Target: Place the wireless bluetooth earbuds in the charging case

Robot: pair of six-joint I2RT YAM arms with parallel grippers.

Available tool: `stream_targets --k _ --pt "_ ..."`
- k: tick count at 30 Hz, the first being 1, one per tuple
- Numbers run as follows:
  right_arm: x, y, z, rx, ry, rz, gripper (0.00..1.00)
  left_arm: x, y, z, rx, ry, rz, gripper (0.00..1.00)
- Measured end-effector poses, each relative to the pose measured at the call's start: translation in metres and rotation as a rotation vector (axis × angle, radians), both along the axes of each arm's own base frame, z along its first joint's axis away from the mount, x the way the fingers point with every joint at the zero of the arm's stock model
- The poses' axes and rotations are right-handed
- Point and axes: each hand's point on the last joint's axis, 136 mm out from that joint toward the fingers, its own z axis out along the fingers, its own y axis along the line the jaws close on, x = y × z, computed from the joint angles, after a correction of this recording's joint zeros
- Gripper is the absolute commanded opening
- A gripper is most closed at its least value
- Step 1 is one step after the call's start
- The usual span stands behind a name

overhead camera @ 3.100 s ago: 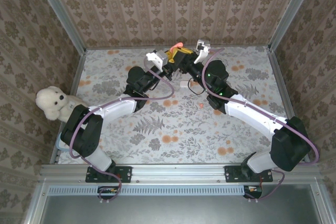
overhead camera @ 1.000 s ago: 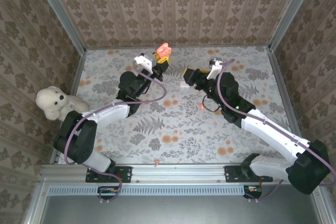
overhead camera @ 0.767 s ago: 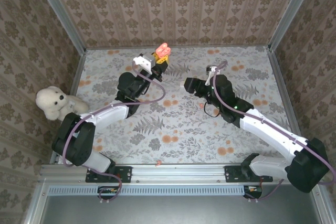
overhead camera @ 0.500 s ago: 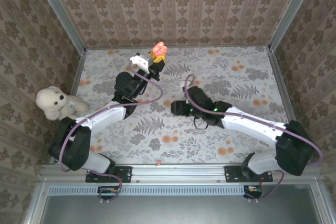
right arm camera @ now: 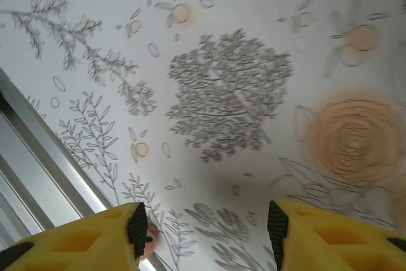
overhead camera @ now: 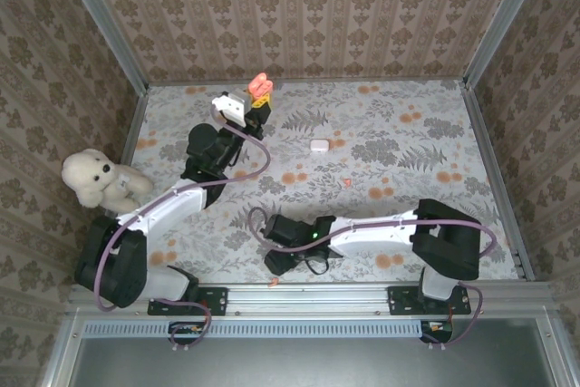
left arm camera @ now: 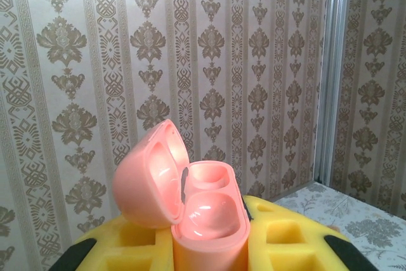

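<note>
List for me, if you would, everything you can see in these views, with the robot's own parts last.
Pink case: one, pink, lid open, held up over the far left of the table.
White case: one, white, shut, on the table towards the far side.
Buds: two, red-orange; one mid-table, the other at the near edge.
Plush: one, white, left edge.
Table: one, floral print.
Left tool: one, yellow fingers, shut on the pink case.
Right tool: one, yellow fingers, open, low beside the near-edge bud.
</note>
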Motion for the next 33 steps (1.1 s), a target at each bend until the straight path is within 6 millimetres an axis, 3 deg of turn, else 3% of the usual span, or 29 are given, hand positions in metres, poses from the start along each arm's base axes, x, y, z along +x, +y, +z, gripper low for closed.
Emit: stream_targets --k 11,16,26,33 --pt "-0.033 0.012 -0.011 -0.023 0.033 0.115 0.53 -0.002 0.002 0.001 -0.001 -0.001 0.004 0.00" --pt "-0.039 0.013 -0.019 -0.052 0.038 0.142 0.47 -0.002 0.002 0.000 0.000 -0.001 0.004 0.00" --pt "-0.041 0.010 -0.023 -0.081 0.037 0.154 0.26 -0.002 0.002 0.000 0.000 -0.001 0.004 0.00" --pt "-0.032 0.009 -0.022 -0.084 0.016 0.126 0.22 -0.002 0.002 0.000 0.000 -0.001 0.004 0.00"
